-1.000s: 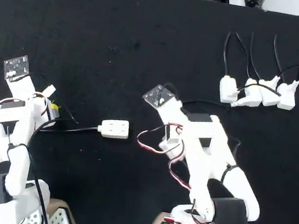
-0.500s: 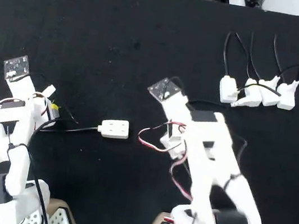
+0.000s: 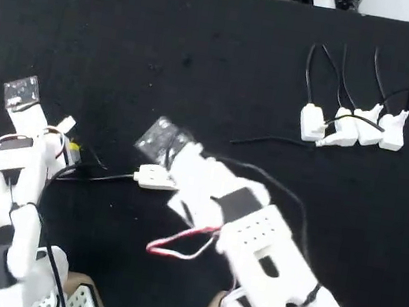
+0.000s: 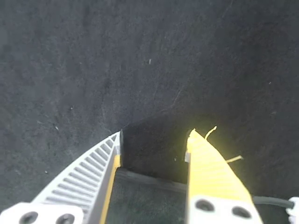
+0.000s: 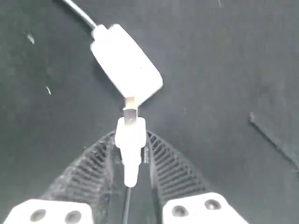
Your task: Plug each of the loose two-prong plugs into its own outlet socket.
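Observation:
A white outlet socket (image 5: pixel 126 63) lies on the black table, with its black cord running toward the left arm. My right gripper (image 5: pixel 131 135) is shut on a white two-prong plug (image 5: pixel 130 140); the plug's prongs are above the socket's near end. In the high view the right arm covers part of the socket (image 3: pixel 151 177). My left gripper (image 4: pixel 154 137) sits low over the mat, open above the socket's black cord (image 4: pixel 149 184). It also appears at the table's left (image 3: pixel 68 141). Several loose white plugs (image 3: pixel 348 128) lie at the back right.
The loose plugs' black cords (image 3: pixel 342 70) fan out toward the table's far edge. Another black cord (image 3: pixel 269 141) trails across the mat from behind the right arm. Red and white wires (image 3: pixel 182 243) hang from that arm.
The right arm has swung left from the table's middle to the socket, carrying its plug. The left arm has stayed put.

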{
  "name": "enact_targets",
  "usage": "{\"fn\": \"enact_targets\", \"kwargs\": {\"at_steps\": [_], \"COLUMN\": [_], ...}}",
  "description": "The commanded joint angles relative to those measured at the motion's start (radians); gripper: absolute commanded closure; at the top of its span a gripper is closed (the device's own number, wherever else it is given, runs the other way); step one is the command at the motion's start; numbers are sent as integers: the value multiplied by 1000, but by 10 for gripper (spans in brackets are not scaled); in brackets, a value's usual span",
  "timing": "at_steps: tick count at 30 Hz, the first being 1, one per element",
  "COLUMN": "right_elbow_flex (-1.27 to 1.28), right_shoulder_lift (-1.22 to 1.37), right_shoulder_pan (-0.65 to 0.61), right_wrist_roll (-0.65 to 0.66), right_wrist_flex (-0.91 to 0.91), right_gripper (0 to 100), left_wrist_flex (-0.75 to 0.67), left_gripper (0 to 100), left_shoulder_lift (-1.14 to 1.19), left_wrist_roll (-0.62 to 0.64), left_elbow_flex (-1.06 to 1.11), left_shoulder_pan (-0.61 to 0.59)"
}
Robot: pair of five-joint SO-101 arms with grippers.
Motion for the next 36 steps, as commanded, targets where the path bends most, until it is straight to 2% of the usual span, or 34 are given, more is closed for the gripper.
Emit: {"fn": "enact_targets", "kwargs": {"at_steps": [1,4,6,11,14,18,23,30,36], "right_elbow_flex": [65,140,182,254,303,374,387,400,400], "right_shoulder_lift": [-33,-33,-33,-33,-33,-33,-33,-33,-33], "right_shoulder_pan": [-29,-31,-31,-106,-172,-189,-192,-292,-292], "right_wrist_roll": [-101,-227,-262,-264,-264,-269,-272,-273,-273], "right_wrist_flex": [-245,-382,-446,-559,-671,-812,-829,-830,-832], "right_gripper": [988,988,987,984,985,985,986,987,987], "left_wrist_flex": [-3,-5,-6,-75,-77,-75,-75,-74,38], "left_gripper": [777,777,777,777,777,777,777,777,776], "left_shoulder_lift": [-137,-267,-347,-511,-606,-736,-901,-1129,-1303], "left_wrist_roll": [8,8,8,6,5,5,5,5,5], "left_elbow_flex": [38,94,131,246,297,364,453,568,595], "left_shoulder_pan": [42,77,93,134,185,229,294,337,341]}}
